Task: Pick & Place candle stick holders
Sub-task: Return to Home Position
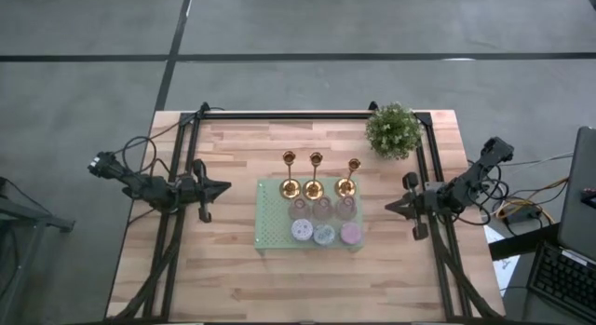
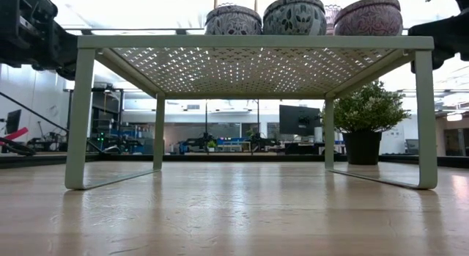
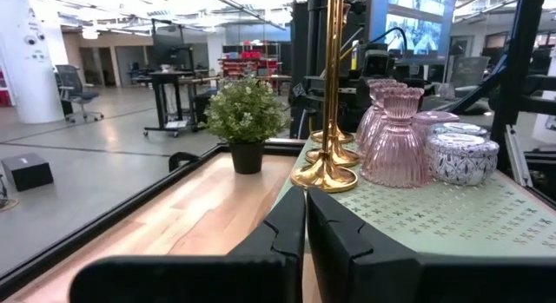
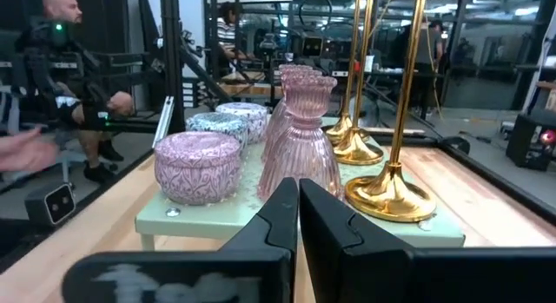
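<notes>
Homing. Left claw [image 1: 227, 186], right claw [image 1: 387, 205] pressed together, empty; candle stick holders [image 1: 315, 187] on shelf [image 1: 272, 223] between them. I only need to park.

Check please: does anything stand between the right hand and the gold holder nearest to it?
Nothing visible does. The right hand is beside the shelf, and the gold holder stands at that edge of it, with no object between them.

My left arm [image 1: 154, 187] and right arm [image 1: 461, 185] are slim, dark, trailing looped black cables [image 1: 142, 142]; left claw [image 3: 305, 197] and right claw [image 4: 298, 188] have chunky black fingers [image 3: 278, 238].
</notes>
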You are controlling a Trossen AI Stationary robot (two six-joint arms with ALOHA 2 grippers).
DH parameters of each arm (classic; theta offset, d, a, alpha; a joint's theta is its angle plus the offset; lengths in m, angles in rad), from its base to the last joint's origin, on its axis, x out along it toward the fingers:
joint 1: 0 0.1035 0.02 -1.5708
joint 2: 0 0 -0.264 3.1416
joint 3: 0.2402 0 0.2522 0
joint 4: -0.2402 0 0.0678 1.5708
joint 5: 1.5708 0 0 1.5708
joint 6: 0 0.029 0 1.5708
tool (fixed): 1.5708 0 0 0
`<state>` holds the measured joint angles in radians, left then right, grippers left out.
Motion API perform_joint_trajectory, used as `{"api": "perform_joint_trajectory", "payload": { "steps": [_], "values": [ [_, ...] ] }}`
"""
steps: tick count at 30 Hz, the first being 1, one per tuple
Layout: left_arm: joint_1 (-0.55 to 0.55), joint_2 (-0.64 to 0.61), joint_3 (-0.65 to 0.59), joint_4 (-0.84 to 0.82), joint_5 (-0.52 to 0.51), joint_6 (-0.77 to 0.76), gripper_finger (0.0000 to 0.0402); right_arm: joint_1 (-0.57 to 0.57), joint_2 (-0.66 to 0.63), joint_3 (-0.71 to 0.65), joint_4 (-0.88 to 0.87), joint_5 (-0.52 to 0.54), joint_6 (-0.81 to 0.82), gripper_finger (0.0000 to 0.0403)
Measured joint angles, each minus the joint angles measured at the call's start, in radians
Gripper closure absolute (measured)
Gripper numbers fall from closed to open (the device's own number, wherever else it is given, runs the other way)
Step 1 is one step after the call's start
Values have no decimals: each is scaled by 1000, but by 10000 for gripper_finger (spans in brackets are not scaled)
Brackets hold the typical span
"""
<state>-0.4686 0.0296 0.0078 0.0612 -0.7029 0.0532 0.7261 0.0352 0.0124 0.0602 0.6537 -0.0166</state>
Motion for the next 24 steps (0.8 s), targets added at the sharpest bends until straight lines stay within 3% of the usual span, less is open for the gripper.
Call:
{"api": "perform_joint_trajectory", "payload": {
  "steps": [24],
  "values": [
    [0,0,-2,-1,-2,-1,383,0,1,0,0,0,-10,394]
  ]
}}
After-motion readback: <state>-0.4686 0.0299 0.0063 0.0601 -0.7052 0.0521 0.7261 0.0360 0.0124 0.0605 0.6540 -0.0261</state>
